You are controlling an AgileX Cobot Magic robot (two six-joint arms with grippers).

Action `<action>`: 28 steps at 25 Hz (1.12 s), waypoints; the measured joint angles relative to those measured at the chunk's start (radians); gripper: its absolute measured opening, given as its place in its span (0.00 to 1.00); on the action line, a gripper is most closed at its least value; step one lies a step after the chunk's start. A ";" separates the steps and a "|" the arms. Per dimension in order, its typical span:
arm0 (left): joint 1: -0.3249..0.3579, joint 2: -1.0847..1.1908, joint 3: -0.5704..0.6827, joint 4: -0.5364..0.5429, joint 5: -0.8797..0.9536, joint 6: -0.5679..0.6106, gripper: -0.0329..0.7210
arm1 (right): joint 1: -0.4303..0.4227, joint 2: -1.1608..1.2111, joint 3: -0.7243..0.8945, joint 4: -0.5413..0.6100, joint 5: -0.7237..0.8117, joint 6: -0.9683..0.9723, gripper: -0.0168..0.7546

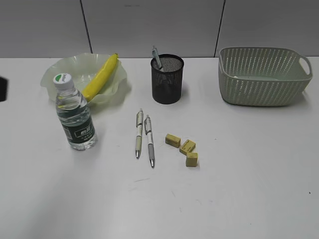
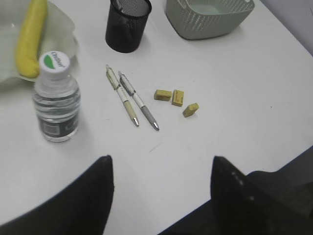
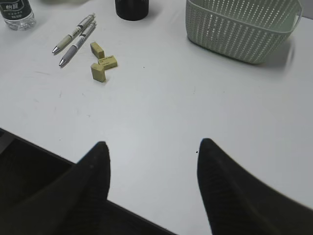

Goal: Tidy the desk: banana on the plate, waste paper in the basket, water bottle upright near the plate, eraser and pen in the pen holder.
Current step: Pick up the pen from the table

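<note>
Both end effectors hover empty over the near tabletop (image 1: 259, 189) edge: the left end effector (image 2: 161, 169) and the right end effector (image 3: 152, 156) each stand with jaws fairly wide apart. The remaining work lies ahead of the left one: two pens (image 2: 131, 96), side by side, and just right of them three erasers (image 2: 176, 99). The pens look light, stiff and smooth, likely to roll, so a pinch across mid-barrel suits. The erasers look small, light and grippy; flat sides are best. Farther ahead stands the holder (image 2: 127, 24), one pen already inside. Banana (image 1: 101, 76) lies on the plate (image 1: 55, 74), bottle (image 1: 75, 114) upright beside it. The basket (image 1: 264, 77) interior is partly hidden; no paper wad is visible.
</note>
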 joint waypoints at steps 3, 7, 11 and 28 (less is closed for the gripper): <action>0.000 0.220 -0.095 -0.067 -0.003 0.001 0.66 | 0.000 0.000 0.000 0.000 0.000 0.002 0.61; -0.001 0.423 -0.204 -0.151 -0.003 0.001 0.66 | 0.000 0.000 0.000 -0.001 0.003 0.002 0.61; -0.056 0.602 -0.298 -0.186 -0.003 -0.009 0.66 | 0.000 0.000 0.000 -0.001 0.004 0.002 0.60; -0.287 1.210 -0.780 0.406 0.214 -0.616 0.66 | 0.000 0.000 0.000 -0.001 0.004 0.003 0.53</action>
